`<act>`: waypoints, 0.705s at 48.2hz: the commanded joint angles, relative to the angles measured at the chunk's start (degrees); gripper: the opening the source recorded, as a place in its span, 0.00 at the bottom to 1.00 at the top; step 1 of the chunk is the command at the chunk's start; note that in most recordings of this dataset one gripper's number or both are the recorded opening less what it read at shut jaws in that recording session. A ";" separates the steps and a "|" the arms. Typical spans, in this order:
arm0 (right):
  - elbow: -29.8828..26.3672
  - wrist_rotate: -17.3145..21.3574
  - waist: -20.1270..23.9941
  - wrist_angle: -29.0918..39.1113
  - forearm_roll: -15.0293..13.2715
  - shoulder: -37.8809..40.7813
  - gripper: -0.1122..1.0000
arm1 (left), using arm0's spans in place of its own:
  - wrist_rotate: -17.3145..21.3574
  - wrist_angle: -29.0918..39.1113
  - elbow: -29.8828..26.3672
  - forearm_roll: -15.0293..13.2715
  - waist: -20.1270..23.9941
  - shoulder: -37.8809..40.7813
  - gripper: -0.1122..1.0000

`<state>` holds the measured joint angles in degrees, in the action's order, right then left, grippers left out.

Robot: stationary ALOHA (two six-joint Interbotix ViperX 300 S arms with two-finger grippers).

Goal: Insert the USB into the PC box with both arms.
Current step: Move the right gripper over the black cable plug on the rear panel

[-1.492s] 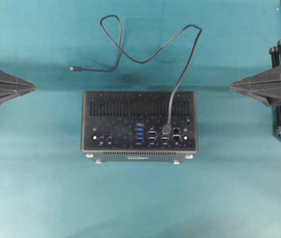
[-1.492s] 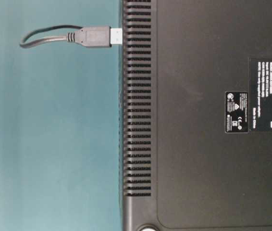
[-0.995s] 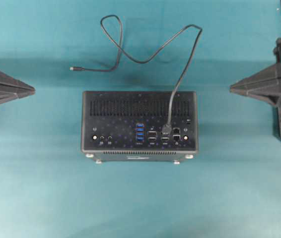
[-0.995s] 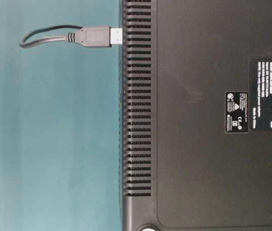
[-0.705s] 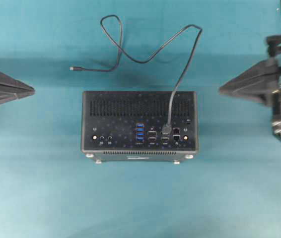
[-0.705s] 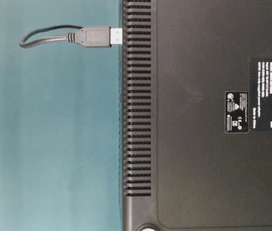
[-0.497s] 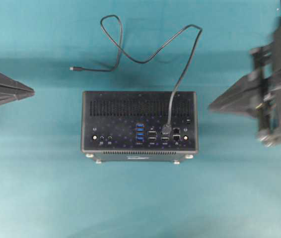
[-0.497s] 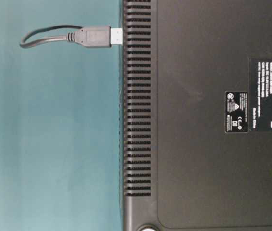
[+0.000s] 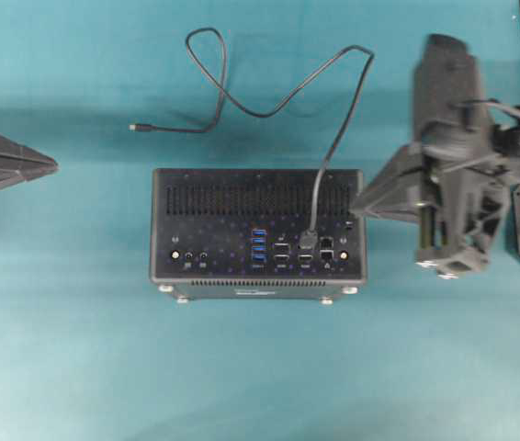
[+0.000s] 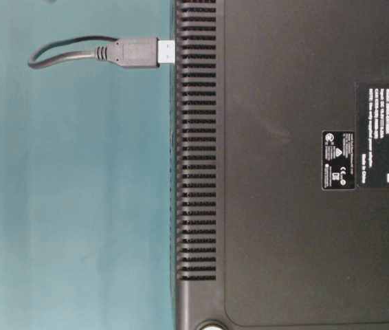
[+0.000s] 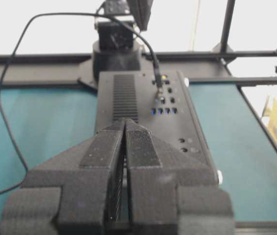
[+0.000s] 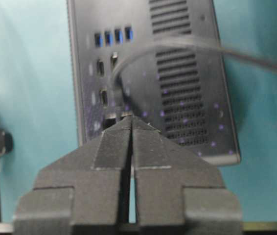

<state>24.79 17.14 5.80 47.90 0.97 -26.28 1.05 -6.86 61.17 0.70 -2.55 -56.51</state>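
The PC box [image 9: 258, 225] lies port-face up at the centre of the teal table [image 9: 260, 367], and every place here is given from it. Off its right edge, the right arm has swung in from the table's margin within the last second and a half, and the right gripper [image 9: 356, 206] now points its tip at the box's upper right corner, almost touching in the overhead view. The right wrist view shows its two fingers [image 12: 113, 147] nearly pressed together, with only a thin slit between them and nothing pinched. Well clear of the box's left edge, the left gripper [image 9: 55, 165] has barely stirred. Its jaws are pressed together and empty in the left wrist view, aimed along the length of the box.

The black cable [image 9: 269, 110] loops across the table beyond the box's far edge, then runs down over the vent slots [image 9: 258, 199] to the USB [image 9: 308, 240], which stands upright on the port panel to the right of the four blue ports [image 9: 258, 248]. The table-level view shows the plug's silver shell still exposed outside the panel, so it looks to be resting at a socket, not pushed home. The cable's slimmer spare end [image 9: 134, 128] lies on the table beyond the box's far left corner, well apart from it.

The right arm's advance suggests the approach has begun. The jaws must still spread before they can take the plug, and the left arm has yet to brace the box.
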 commanded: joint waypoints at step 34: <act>-7.82 0.26 1.93 3.87 -0.09 8.70 0.82 | -0.35 1.23 -1.67 0.18 -0.09 0.88 0.10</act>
<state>18.90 17.14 7.56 51.59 0.79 -17.75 0.62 -5.45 60.38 0.70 -2.55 -56.07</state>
